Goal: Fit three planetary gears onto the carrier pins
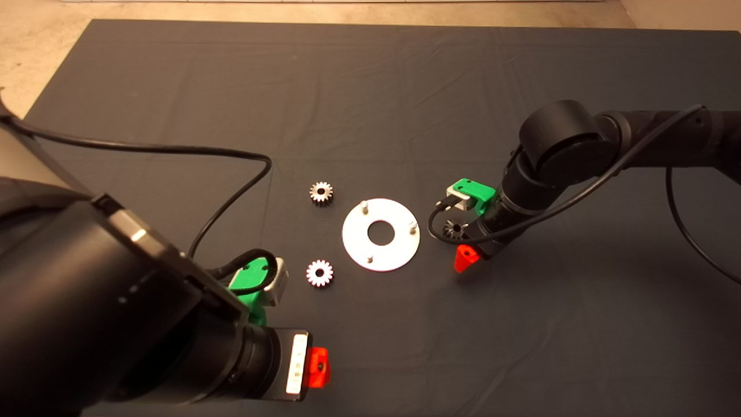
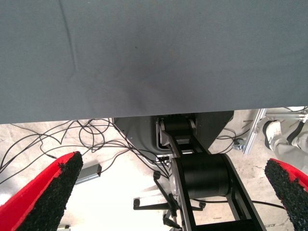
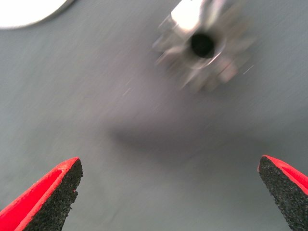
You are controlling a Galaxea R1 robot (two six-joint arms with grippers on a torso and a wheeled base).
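A: Planetary gears first, since you asked: where do they lie?

B: Start with the big things. The dark mat (image 1: 370,87) covers the table. Your left arm (image 1: 87,313) fills the lower left corner, and its cable (image 1: 173,149) loops across the mat towards the disc. The right arm (image 1: 556,156) reaches in from the right.

A: And the disc?

B: The white disc (image 1: 381,234) lies flat mid-mat with three carrier pins (image 1: 364,205) standing bare. None carries a gear.

A: The gears, then.

B: Two lie left of the disc, one at its upper left (image 1: 321,191), one at its lower left (image 1: 319,272), both apart from it. The third gear (image 1: 455,229) lies on the mat just right of the disc, half hidden under your right gripper (image 1: 466,258).

A: Are the claws closed?

B: Your right gripper's fingers (image 3: 48,199) stand wide apart above that gear, touching nothing. Your left gripper (image 1: 318,366) waits near the mat's front edge, fingers (image 2: 48,192) spread too, looking past the mat at floor cables (image 2: 72,134).
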